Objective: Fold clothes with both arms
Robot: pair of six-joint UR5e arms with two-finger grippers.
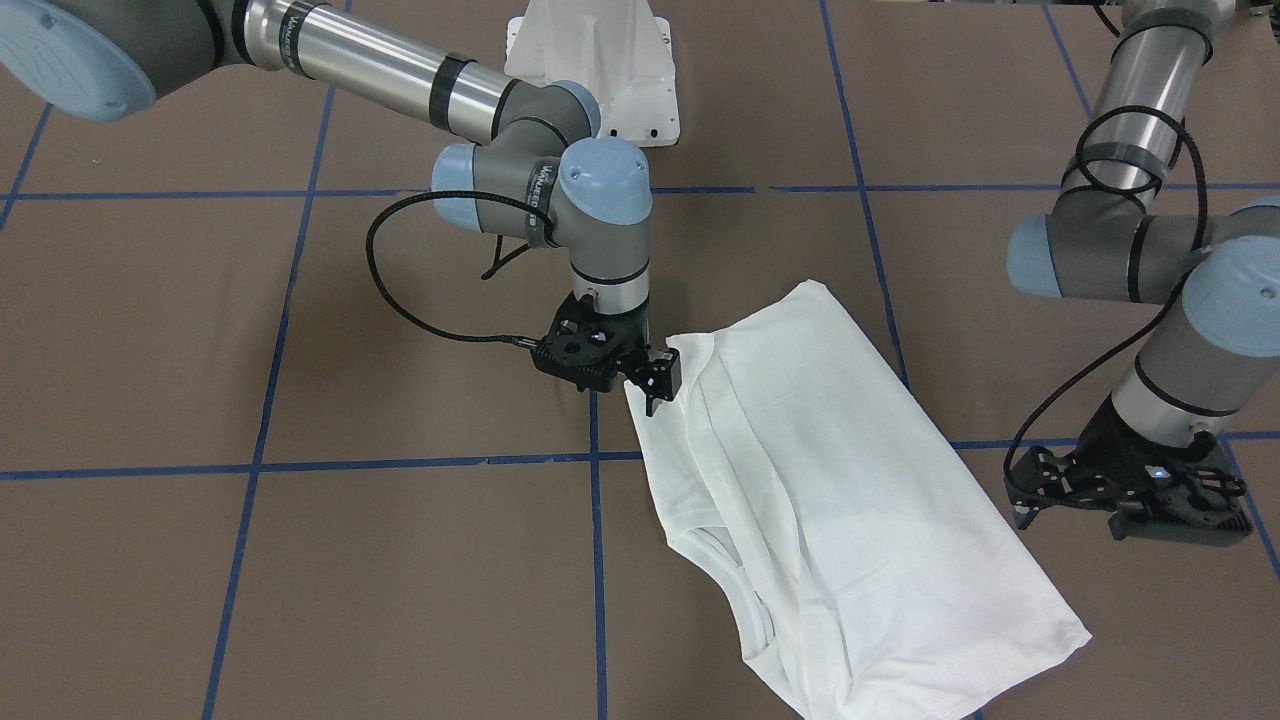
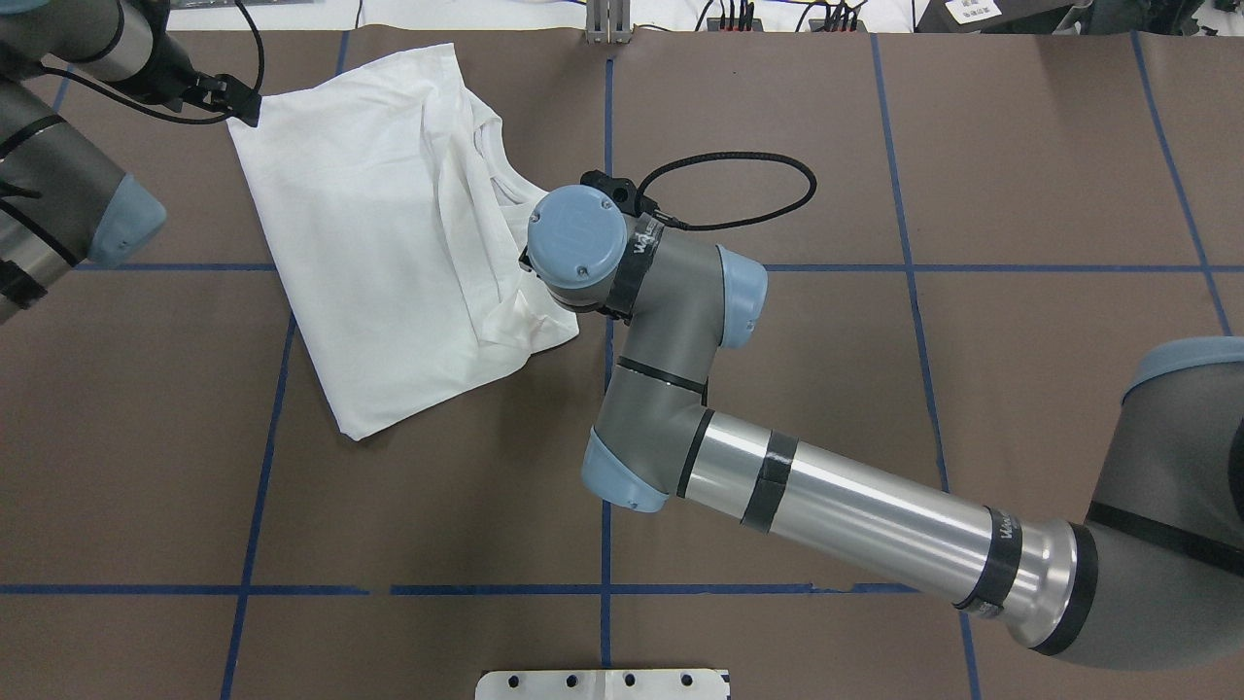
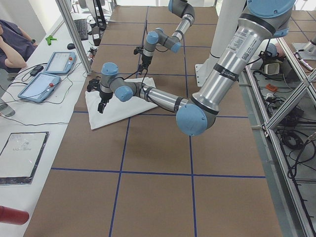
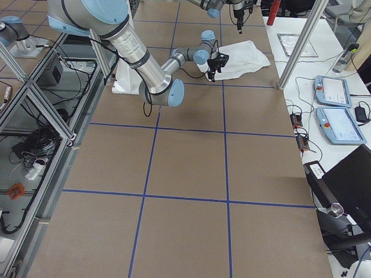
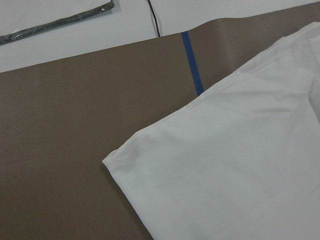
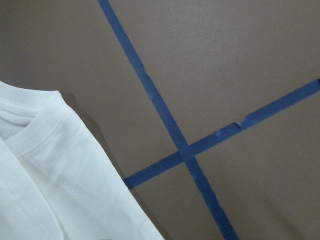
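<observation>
The white T-shirt (image 2: 389,243) is laid folded on the tabletop (image 2: 875,389) near the edge away from the robot. The right gripper (image 1: 652,385) is held at 1 shirt edge, the left gripper (image 2: 245,105) beside a corner; both are open

- Front view: across the table (image 1: 150,330), facing the robot (image 1: 380,60), looking steeply down; the shirt (image 1: 850,480) is mid-frame, just by the right gripper (image 1: 650,395).
- Overhead view: behind the robot, looking forward and down; shares that shirt and table with the front view.
- Side views: from either table end, far off, looking along it.
- Left wrist view: close above a shirt corner (image 5: 112,162) near the left gripper (image 2: 238,102).
- Right wrist view: close above the collar (image 6: 45,125) and a tape cross (image 6: 185,152).
</observation>
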